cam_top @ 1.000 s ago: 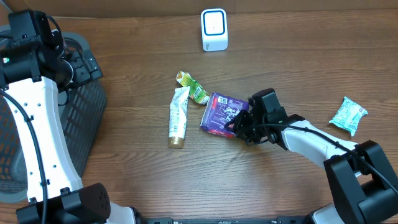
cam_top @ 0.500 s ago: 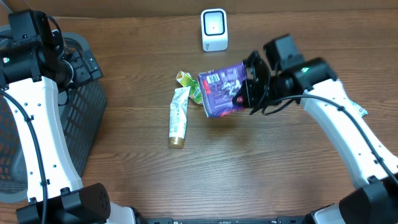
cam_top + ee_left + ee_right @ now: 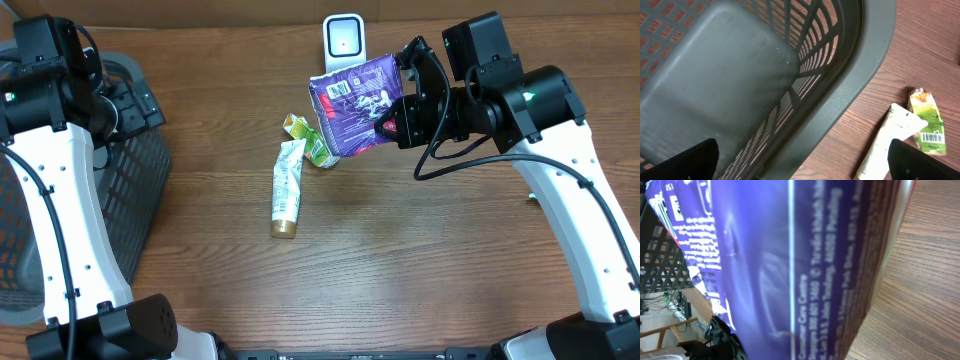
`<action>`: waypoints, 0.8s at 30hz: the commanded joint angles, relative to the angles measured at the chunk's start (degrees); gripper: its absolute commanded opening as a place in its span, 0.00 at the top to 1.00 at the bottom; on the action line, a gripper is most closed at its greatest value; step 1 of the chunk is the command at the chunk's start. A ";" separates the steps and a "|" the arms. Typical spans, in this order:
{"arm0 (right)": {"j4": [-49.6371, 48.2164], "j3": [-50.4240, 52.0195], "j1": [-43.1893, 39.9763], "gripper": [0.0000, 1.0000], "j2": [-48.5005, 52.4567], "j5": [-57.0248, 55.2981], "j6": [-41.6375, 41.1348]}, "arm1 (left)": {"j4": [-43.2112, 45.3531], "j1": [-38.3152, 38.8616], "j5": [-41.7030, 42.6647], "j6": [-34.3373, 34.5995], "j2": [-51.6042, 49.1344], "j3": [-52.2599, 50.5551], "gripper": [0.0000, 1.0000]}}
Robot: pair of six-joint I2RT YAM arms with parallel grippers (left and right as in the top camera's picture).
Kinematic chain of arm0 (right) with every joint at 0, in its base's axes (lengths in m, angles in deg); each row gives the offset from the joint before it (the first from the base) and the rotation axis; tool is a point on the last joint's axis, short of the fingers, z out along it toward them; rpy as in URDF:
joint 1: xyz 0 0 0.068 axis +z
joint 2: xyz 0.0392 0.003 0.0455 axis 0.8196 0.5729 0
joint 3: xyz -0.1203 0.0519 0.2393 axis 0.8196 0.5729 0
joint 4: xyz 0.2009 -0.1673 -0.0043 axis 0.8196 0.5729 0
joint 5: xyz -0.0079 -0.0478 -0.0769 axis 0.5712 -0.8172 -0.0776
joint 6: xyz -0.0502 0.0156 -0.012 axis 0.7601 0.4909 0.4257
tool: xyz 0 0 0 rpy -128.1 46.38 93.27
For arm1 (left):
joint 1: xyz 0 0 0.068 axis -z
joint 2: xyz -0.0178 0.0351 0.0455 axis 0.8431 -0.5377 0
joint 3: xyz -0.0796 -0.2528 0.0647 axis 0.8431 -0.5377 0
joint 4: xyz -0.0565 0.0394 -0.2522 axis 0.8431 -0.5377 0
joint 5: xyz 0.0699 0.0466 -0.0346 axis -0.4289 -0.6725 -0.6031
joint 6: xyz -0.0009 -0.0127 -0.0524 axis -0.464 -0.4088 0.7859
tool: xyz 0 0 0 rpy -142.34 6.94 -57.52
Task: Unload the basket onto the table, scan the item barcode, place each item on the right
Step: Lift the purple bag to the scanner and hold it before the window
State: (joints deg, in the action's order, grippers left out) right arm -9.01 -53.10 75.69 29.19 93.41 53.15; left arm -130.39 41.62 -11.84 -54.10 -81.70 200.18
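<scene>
Purple packet (image 3: 350,105) raised, in right tool (image 3: 396,117)

Overhead view evenly bright with soft shadows, right wrist view filled by the purple packet (image 3: 750,270), its print slightly blurred, pale glare streak down its middle, table (image 3: 925,280) right of it sharp
</scene>
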 commanded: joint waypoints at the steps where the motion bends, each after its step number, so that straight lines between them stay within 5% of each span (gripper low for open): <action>1: -0.35 -1.62 -0.17 0.96 -1.44 0.90 0.24 | 0.04 -0.24 0.28 0.59 -0.22 0.44 0.00; 7: -1.07 -1.62 -0.15 0.96 -1.42 -0.35 0.24 | 0.02 -0.24 0.28 0.59 -0.22 0.44 0.00; 13: -3.82 -2.78 -0.15 0.97 -1.27 -18.49 -6.49 | 0.02 -0.24 0.28 0.59 -0.22 0.44 0.00; 21: -2.38 -20.76 0.74 0.97 6.08 -34.42 -3.37 | 0.04 -0.24 0.28 0.59 -0.22 0.44 0.00; 24: -4.72 -26.10 3.08 0.97 11.04 -48.63 -1.16 | 0.04 -0.24 0.28 0.59 -0.22 0.44 0.01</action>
State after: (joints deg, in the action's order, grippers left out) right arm -11.65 -75.22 76.48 35.94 60.85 49.54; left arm -130.37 41.62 -11.82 -54.10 -81.72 200.18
